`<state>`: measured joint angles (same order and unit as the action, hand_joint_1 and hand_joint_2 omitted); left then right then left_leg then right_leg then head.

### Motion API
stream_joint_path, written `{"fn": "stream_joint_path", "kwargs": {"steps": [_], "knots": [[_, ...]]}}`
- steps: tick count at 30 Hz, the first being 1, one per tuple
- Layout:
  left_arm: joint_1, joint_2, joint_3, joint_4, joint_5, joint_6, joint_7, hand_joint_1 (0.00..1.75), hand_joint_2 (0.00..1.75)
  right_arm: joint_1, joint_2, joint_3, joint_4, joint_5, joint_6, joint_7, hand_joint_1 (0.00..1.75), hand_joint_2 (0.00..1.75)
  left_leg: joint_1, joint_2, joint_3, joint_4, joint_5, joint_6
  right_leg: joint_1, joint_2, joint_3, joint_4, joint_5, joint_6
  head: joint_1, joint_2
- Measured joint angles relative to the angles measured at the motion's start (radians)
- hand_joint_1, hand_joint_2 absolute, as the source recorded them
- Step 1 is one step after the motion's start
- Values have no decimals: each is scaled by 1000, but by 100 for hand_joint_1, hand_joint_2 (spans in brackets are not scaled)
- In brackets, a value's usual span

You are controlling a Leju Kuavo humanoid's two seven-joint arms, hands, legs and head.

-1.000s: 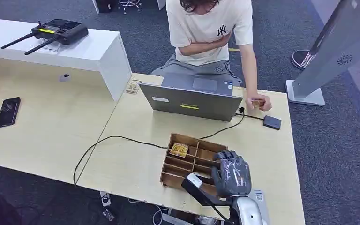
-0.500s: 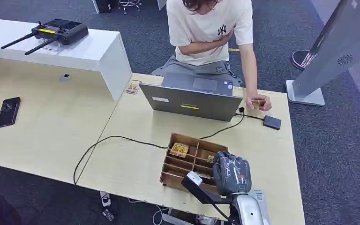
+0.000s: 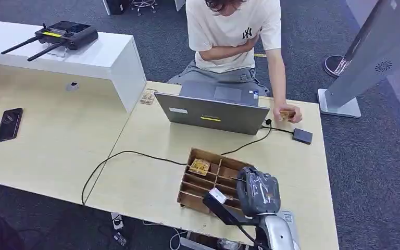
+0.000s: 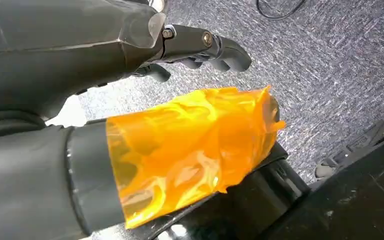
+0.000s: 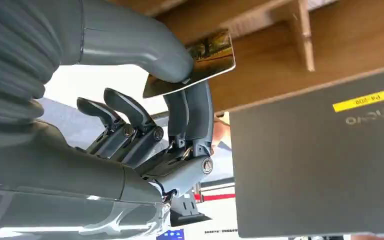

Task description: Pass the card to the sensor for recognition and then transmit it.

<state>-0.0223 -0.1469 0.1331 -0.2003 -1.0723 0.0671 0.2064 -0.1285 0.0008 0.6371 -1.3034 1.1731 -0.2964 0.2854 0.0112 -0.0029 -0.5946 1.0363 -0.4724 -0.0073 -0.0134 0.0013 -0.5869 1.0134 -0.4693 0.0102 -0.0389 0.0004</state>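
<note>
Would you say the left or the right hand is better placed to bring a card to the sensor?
Right. The right hand already pinches a card over the wooden tray, with the sensor farther back on its side. The left hand hangs over carpet.

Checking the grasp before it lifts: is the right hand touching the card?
Touching. The right wrist view shows the right hand pinching the card, thumb on one face and fingers on the other.
</note>
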Motion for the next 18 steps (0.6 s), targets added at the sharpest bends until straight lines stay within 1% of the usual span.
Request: {"fn": "stream_joint_path", "kwargs": {"steps": [10,14,18], "knots": [[5,0,6,0,12,12,-5,0,0,52,0,-23,-144,-87,-33,-39,175,175,0,0,0,0,0,0,0,0,0,0,0,0,0,0],[8,0,13,0,19,16,-8,0,0,80,-1,-42,-203,-151,-43,-69,175,175,0,0,0,0,0,0,0,0,0,0,0,0,0,0],[11,0,26,0,29,18,-10,0,0,110,-2,-61,-261,-251,-49,-110,175,175,0,0,0,0,0,0,0,0,0,0,0,0,0,0]]}}
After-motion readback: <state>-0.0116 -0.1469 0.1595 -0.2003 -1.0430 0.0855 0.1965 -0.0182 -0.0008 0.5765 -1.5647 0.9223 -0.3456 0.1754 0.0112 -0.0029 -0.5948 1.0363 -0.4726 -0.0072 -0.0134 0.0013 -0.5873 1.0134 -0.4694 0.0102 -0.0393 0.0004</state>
